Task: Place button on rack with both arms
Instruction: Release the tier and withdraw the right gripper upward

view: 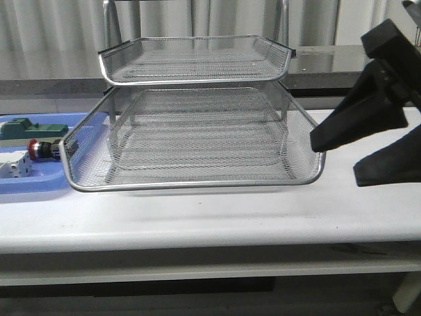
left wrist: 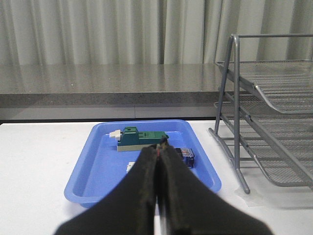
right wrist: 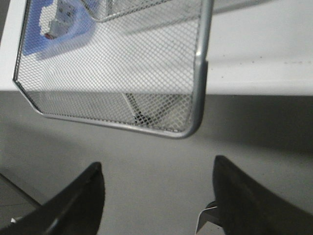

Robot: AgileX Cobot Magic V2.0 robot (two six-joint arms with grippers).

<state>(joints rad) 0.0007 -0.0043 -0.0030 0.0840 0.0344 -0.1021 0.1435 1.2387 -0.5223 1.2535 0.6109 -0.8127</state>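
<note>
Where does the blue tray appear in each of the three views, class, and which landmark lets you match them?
Front view: blue tray at the far left edge, beside the rack.
Left wrist view: centre, just beyond the shut left gripper, tray rim at.
Right wrist view: a blue patch seen through the mesh.
Shared landmark: the rack.

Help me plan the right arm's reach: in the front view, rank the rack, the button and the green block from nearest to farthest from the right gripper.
1. Rack: its pulled-out lower tray's right front corner lies just beside the right gripper.
2. Button: far left, in the blue tray.
3. Green block: far left too, behind the button; these two are nearly too close to call.
</note>
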